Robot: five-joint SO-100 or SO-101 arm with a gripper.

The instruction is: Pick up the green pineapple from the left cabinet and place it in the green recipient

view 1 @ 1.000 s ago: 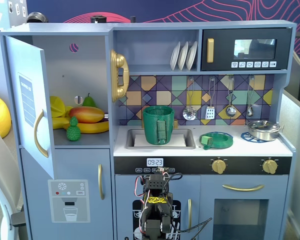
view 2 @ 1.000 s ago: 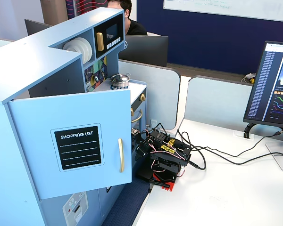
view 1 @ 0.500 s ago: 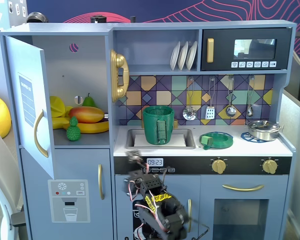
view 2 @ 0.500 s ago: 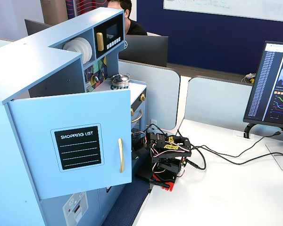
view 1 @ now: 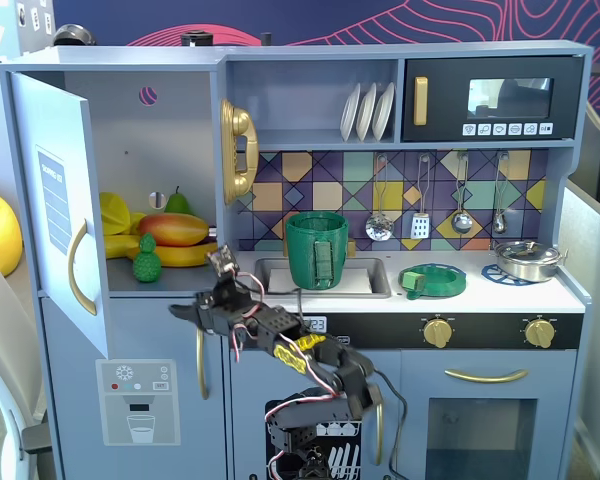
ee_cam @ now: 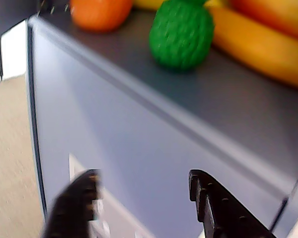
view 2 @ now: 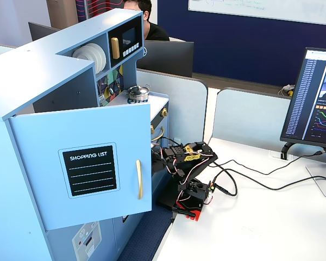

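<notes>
Wrist view looks down at the green pineapple (ee_cam: 181, 34) from just above the shelf. It sits near the front edge of the shelf, so it is easy to reach. A banana (ee_cam: 258, 44) lies right beside it and an orange fruit (ee_cam: 100, 12) is a little way off on the other side.

The claw (ee_cam: 141, 191) is spread wide and holds nothing. Its two dark fingers (ee_cam: 208, 203) point at the grey front under the shelf, below the pineapple. I think it is wide so the bumpy toy can fit between the fingers.

In a fixed view the left cabinet (view 1: 130, 180) has its door (view 1: 60, 200) swung out, so the fruit inside shows. The pineapple (view 1: 146, 261) stands upright in front of a mango (view 1: 173, 229). The claw (view 1: 205, 300) hangs just under the shelf, a little to the right of the pineapple.

The green recipient (view 1: 316, 249) stands in the sink, open side up, ready for the toy to drop in. The claw needs to go up and in next, I think.
</notes>
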